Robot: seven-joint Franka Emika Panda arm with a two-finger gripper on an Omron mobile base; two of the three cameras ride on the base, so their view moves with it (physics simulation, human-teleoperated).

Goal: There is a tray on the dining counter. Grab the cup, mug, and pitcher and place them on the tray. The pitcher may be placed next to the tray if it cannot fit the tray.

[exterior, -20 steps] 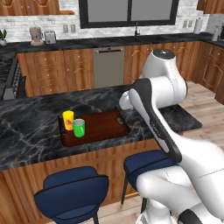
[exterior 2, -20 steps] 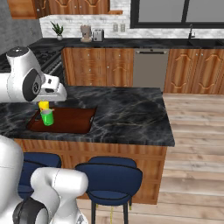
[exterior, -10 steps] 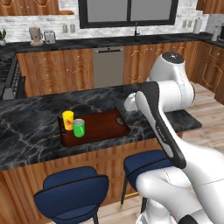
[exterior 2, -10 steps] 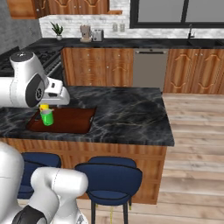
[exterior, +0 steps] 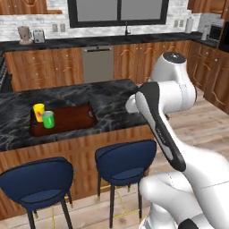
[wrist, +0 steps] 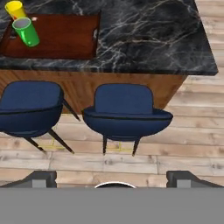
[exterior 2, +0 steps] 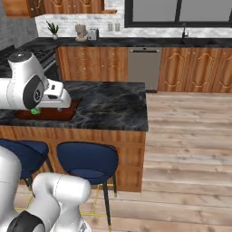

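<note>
The dark reddish-brown tray (exterior: 67, 118) lies on the black marble dining counter (exterior: 112, 96), toward its left end. A yellow cup (exterior: 39, 112) and a green mug (exterior: 48, 119) stand side by side at the tray's left end, also seen as the yellow cup (wrist: 15, 9) and green mug (wrist: 26, 31) in the hand view. My gripper (wrist: 114, 178) hangs open and empty above the stool side of the counter, looking down, well clear of the tray (wrist: 61, 37). In the right base view my hand covers the back part of the tray (exterior 2: 45, 115) and the yellow cup. The pitcher is out of view.
Two blue stools (exterior: 126, 161) (exterior: 38, 183) stand against the counter's wood front. Behind the island runs a back counter with a dishwasher (exterior: 98, 62) and wood cabinets. Open wood floor (exterior 2: 190, 149) lies to the right of the island.
Both base views have shifted, so the base has moved. The arm has barely changed its pose. The jaws stay open.
</note>
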